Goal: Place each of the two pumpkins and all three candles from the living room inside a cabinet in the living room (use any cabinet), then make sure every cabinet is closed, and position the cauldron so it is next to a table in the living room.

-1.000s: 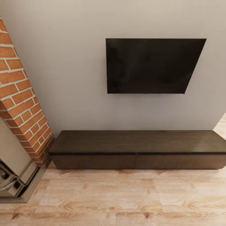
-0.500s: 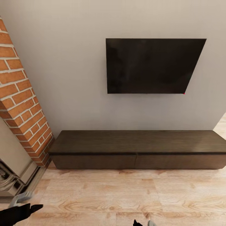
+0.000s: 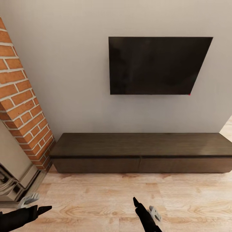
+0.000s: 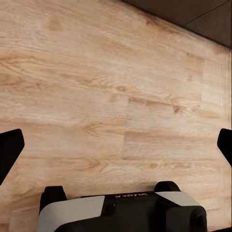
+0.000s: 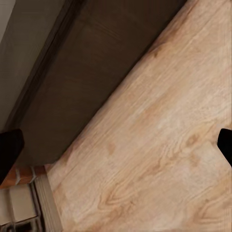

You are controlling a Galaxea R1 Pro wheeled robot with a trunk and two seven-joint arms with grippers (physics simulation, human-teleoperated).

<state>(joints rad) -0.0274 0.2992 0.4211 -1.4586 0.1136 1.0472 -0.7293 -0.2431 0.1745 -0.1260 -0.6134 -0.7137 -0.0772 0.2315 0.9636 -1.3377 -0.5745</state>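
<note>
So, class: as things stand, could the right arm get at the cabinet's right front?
Probably yes. The right hand is open and holds nothing, and bare floor lies between it and the shut cabinet. Whether the arm stretches that far from here is unclear; the fronts have no handles.

One cabinet [image 3: 140, 154], one television [image 3: 157, 66]

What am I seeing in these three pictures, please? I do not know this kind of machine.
It is a simulated two-armed robot. The head view looks forward and down at a long dark cabinet, fronts closed, under a black television, beside a brick fireplace, on a wooden floor. Low in that view are the left gripper and right gripper. The other two pictures come from cameras near each gripper. Both pairs of jaws stand open and hold nothing.
</note>
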